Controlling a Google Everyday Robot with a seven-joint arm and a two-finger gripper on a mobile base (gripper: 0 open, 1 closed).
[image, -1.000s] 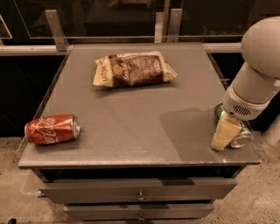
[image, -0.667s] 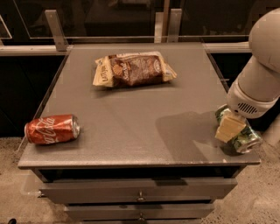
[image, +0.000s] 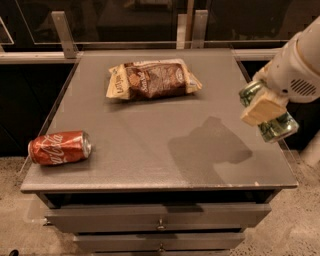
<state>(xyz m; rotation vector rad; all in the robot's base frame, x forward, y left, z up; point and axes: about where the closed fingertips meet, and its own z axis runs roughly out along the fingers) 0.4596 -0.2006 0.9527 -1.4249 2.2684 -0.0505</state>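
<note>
My gripper (image: 264, 109) hangs over the right edge of the grey table (image: 150, 145), shut on a green can (image: 274, 125) that lies tilted between its tan fingers (image: 262, 107). The can is lifted clear of the tabletop and casts a shadow toward the table's middle. A red Coca-Cola can (image: 59, 147) lies on its side near the front left corner. A brown chip bag (image: 152, 79) rests flat at the back centre.
Drawers (image: 160, 220) sit below the tabletop at the front. A metal rail with upright posts (image: 62, 34) runs behind the table, with dark glass beyond. Speckled floor shows to the left and right.
The gripper has risen from the table's front right corner, lifting the green can off the surface and carrying it up and back along the right edge.
</note>
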